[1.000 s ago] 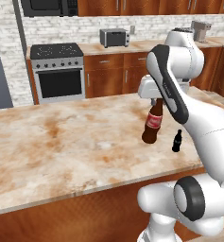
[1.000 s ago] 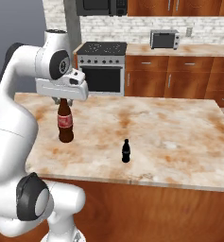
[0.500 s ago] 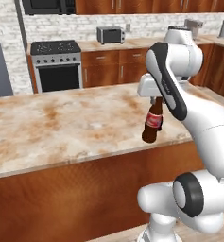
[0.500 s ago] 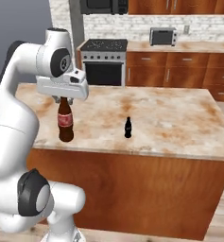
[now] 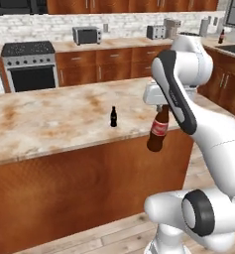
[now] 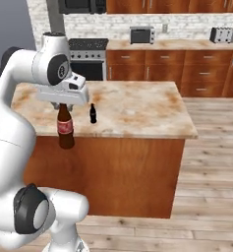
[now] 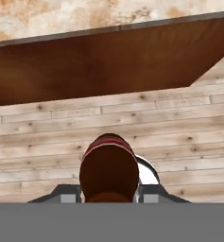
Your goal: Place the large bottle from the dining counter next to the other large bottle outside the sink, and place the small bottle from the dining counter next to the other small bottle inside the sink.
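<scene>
The gripper [image 5: 161,105] is pinching the neck of the large bottle [image 5: 158,130], which is hanging upright in the air just off the front edge of the dining counter [image 5: 49,124], over the wooden floor [image 6: 211,147]. The small black bottle [image 5: 113,116] is standing on the counter, well apart. Another bottle [image 5: 221,36] is standing beside the sink [image 5: 234,48] at the far right.
</scene>
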